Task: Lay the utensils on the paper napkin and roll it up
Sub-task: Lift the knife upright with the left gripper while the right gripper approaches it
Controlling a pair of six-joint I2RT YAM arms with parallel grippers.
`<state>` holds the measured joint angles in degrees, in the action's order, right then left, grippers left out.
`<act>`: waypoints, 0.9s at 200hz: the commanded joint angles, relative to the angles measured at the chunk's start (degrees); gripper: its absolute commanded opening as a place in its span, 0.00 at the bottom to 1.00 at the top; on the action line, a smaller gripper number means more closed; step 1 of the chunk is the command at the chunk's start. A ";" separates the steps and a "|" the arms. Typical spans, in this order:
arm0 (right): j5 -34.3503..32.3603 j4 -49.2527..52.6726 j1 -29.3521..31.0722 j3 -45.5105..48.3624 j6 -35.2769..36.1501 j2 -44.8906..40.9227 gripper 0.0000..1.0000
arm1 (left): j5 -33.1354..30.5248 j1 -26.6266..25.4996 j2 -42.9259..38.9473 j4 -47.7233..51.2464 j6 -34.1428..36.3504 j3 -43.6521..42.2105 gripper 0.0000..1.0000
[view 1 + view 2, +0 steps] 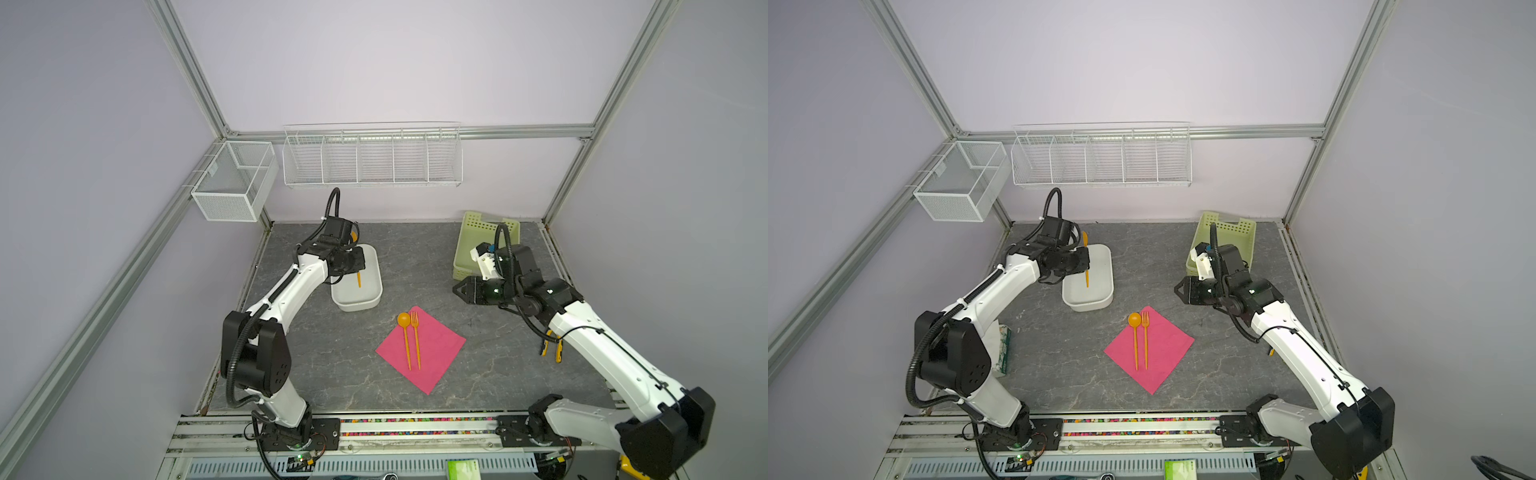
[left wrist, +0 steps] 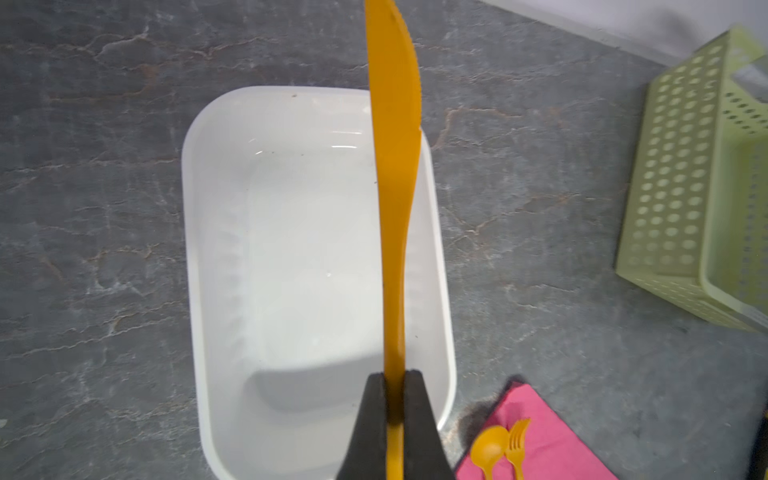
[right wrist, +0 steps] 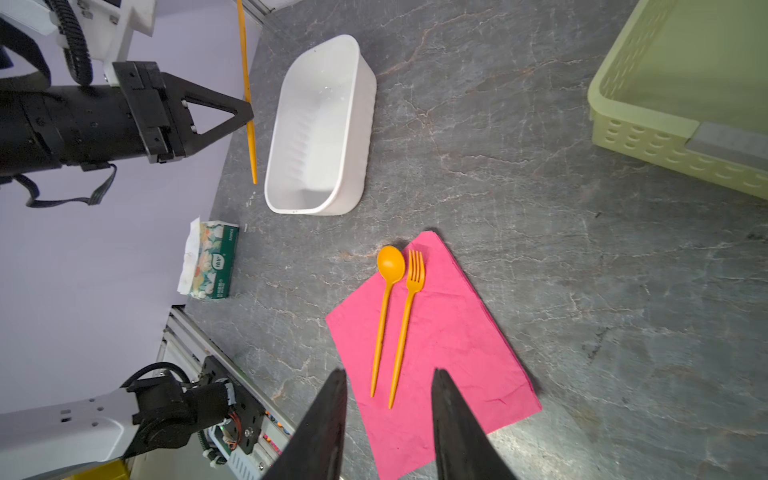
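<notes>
Two utensils, spoon (image 1: 404,328) and fork (image 1: 416,338), lie side by side on the pink napkin (image 1: 436,353), rightward and robotward of the left gripper (image 2: 394,376), which clamps the knife (image 2: 392,166) by its handle over the white tub (image 1: 370,301), roughly parallel to them, while the right gripper (image 3: 390,371) hangs part-open, empty.

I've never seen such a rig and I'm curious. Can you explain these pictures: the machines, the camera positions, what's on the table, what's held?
Two white-and-black robot arms stand at a grey table, each ending in a two-finger gripper. Two pictures look down from overhead; the other two come from a camera on each wrist. On the table: a pink napkin bearing an orange spoon and fork, an empty white tub, a green basket, a tissue box. The left gripper is shut on an orange knife, held up near the tub. The right gripper is open, empty.
</notes>
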<state>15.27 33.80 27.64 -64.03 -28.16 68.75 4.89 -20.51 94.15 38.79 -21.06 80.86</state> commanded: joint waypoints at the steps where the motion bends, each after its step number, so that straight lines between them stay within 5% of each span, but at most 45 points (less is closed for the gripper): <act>1: 1.78 -5.95 1.33 -0.03 -4.65 -0.47 0.37 | 5.10 -3.02 -2.99 -2.05 3.54 -1.49 0.00; 73: 3.11 -17.32 3.90 -1.45 -13.02 3.44 0.41 | 3.44 -13.49 -11.36 -3.73 2.88 -4.89 0.00; 180: 8.47 -31.12 10.67 -10.89 -21.32 20.17 0.44 | 6.05 -15.70 -17.69 -5.47 0.23 -8.82 0.00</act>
<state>21.34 8.14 37.43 -72.95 -45.65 86.39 10.17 -35.79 78.00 34.11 -20.16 73.03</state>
